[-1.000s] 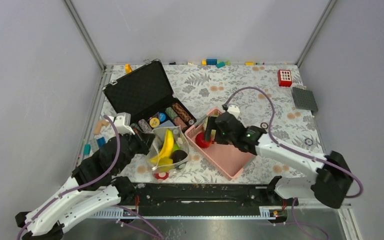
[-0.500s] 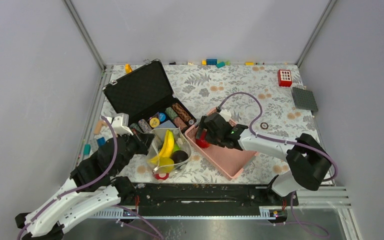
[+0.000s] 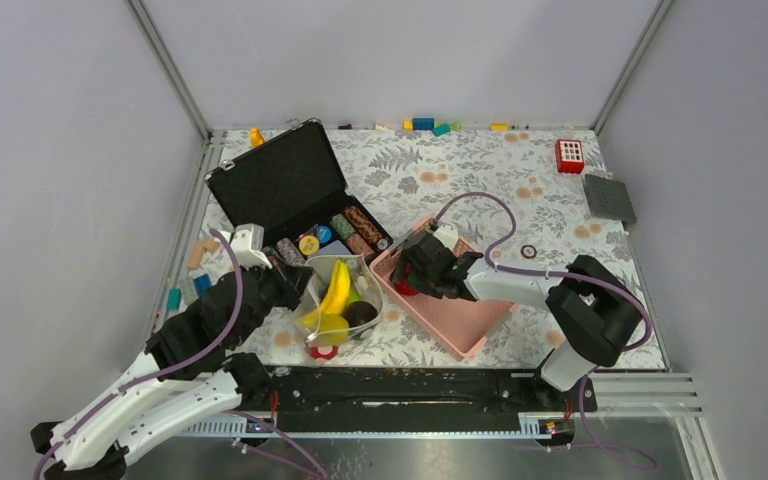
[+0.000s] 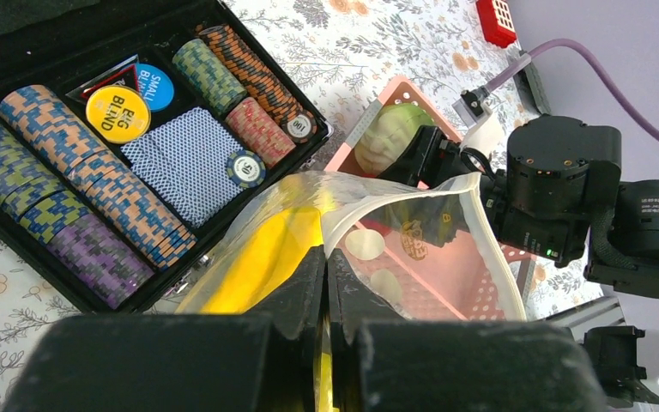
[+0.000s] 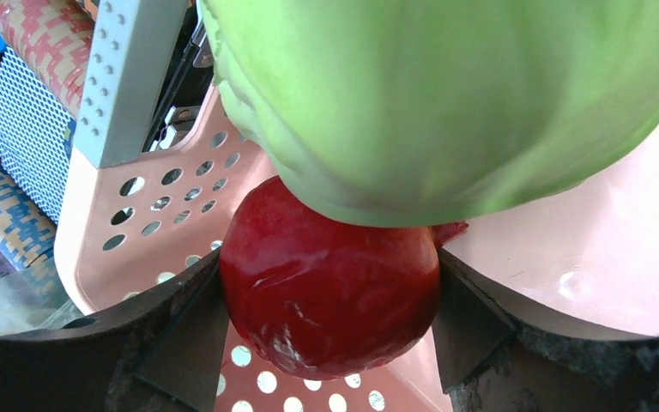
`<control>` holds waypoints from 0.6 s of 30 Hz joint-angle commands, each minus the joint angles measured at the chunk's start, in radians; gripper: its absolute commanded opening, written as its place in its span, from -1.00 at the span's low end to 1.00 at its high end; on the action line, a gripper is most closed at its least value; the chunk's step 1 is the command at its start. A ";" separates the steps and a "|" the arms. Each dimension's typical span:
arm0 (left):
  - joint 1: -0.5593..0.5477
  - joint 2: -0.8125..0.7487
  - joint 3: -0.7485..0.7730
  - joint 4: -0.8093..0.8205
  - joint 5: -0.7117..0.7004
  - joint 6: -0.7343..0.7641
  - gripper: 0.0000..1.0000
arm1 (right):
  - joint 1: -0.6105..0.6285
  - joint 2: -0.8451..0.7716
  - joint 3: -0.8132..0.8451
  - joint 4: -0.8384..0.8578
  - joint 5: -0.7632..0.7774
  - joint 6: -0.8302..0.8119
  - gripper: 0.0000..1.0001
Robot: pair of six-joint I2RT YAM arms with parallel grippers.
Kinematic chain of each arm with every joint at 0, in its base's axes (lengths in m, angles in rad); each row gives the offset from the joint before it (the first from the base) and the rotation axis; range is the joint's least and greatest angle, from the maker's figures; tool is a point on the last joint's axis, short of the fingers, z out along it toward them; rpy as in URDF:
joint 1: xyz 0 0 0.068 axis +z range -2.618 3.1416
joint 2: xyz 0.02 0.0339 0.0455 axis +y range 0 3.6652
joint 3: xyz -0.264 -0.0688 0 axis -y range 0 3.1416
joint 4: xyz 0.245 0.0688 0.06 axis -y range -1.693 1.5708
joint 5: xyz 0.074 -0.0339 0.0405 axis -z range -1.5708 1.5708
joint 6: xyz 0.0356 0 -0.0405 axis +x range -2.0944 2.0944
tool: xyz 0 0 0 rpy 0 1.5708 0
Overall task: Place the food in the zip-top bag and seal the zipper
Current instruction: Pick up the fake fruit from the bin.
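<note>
Student: Panel a, left wrist view. How does your left pincer stand?

Arm: My left pincer (image 4: 324, 283) is closed, both fingers pressed together on the rim of the zip-top bag (image 4: 420, 266). The bag's mouth gapes beyond my fingers. The zipper (image 4: 403, 196), a pale strip, runs along its upper lip. A yellow banana (image 4: 266, 257) lies inside, close to my fingertips.

Student: Panel b, right wrist view?

Arm: My right pincer (image 5: 329, 275) reaches into the pink basket (image 5: 137, 215). One finger lies against each side of a red apple (image 5: 326, 318), so I grip it. The apple sits on the basket's smooth floor. A pale green cabbage (image 5: 446, 94) lies just beyond the apple, touches it and fills the upper part of the view.

Student: Panel c, overhead. Where does everything lie?

Arm: The bag sits near the front edge of the floral table (image 3: 460, 170), left of centre. The basket lies just to its right; I cannot tell whether the two touch. An open black case (image 3: 280, 185) holding poker chips (image 3: 345, 228) lies just beyond the bag, to the far left. Besides the banana, the bag holds a dark piece and a round yellow piece that I cannot name from here.
</note>
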 commanded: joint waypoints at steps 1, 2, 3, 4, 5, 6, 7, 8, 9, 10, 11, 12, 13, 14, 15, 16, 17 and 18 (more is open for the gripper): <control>-0.001 0.018 0.012 0.057 0.020 0.014 -1.00 | -0.008 -0.031 -0.041 0.063 0.040 0.003 0.33; -0.002 0.020 0.013 0.061 0.028 0.016 -1.00 | -0.007 -0.046 -0.048 0.067 0.048 -0.006 0.28; -0.001 0.021 0.014 0.066 0.040 0.020 -1.00 | -0.007 -0.066 -0.055 0.066 0.060 -0.017 0.24; -0.001 0.023 0.014 0.073 0.054 0.024 -1.00 | -0.008 -0.086 -0.060 0.063 0.075 -0.031 0.21; -0.002 0.023 0.014 0.083 0.067 0.029 -1.00 | -0.007 -0.119 -0.066 0.058 0.087 -0.044 0.17; -0.001 0.024 0.013 0.088 0.077 0.035 -1.00 | -0.008 -0.136 -0.072 0.050 0.101 -0.056 0.13; -0.001 0.026 0.012 0.099 0.088 0.039 -1.00 | -0.007 -0.163 -0.079 0.043 0.113 -0.070 0.11; -0.002 0.025 0.011 0.106 0.096 0.045 -1.00 | -0.007 -0.193 -0.086 0.042 0.124 -0.090 0.09; -0.001 0.027 0.011 0.113 0.104 0.050 -1.00 | -0.008 -0.224 -0.094 0.032 0.136 -0.105 0.08; -0.002 0.029 0.011 0.119 0.114 0.053 -1.00 | -0.007 -0.270 -0.102 0.023 0.150 -0.124 0.08; -0.001 0.031 0.011 0.124 0.121 0.061 -1.00 | -0.007 -0.306 -0.107 0.013 0.165 -0.166 0.07; -0.002 0.033 0.011 0.131 0.132 0.066 -1.00 | -0.007 -0.349 -0.108 0.005 0.180 -0.210 0.07; -0.001 0.035 0.012 0.137 0.139 0.070 -1.00 | -0.007 -0.389 -0.108 -0.004 0.186 -0.250 0.08; -0.002 0.038 0.011 0.145 0.146 0.073 -1.00 | -0.007 -0.433 -0.109 -0.003 0.181 -0.295 0.08; -0.002 0.041 0.010 0.152 0.152 0.075 -1.00 | -0.007 -0.479 -0.110 0.010 0.164 -0.340 0.08; -0.002 0.045 0.010 0.159 0.156 0.080 -1.00 | -0.007 -0.521 -0.111 0.030 0.142 -0.377 0.08; -0.001 0.048 0.011 0.166 0.160 0.081 -1.00 | -0.007 -0.562 -0.112 0.053 0.102 -0.418 0.08; -0.001 0.052 0.011 0.172 0.163 0.086 -1.00 | -0.007 -0.598 -0.115 0.077 0.046 -0.458 0.09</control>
